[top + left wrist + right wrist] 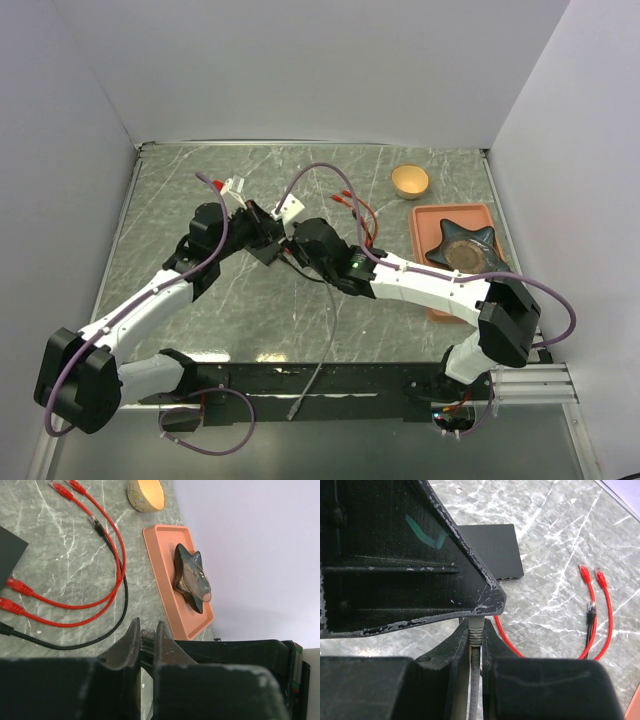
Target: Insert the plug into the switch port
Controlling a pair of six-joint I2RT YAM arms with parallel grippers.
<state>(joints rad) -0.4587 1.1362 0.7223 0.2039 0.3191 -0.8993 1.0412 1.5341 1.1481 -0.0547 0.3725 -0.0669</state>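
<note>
Right gripper (475,628) is clamped tight on the grey plug (475,635), cable (318,370) trailing back between its fingers. The black box (490,550) lies just ahead of the tips and a touch to the right, its row of ports (509,575) on the near edge facing back toward the plug. The left gripper (146,634) crowds in right over the plug's nose, fingers pinched nearly together on something small I can't make out, so I'd say the plug is passing to the left gripper, with the right about to let go.
</note>
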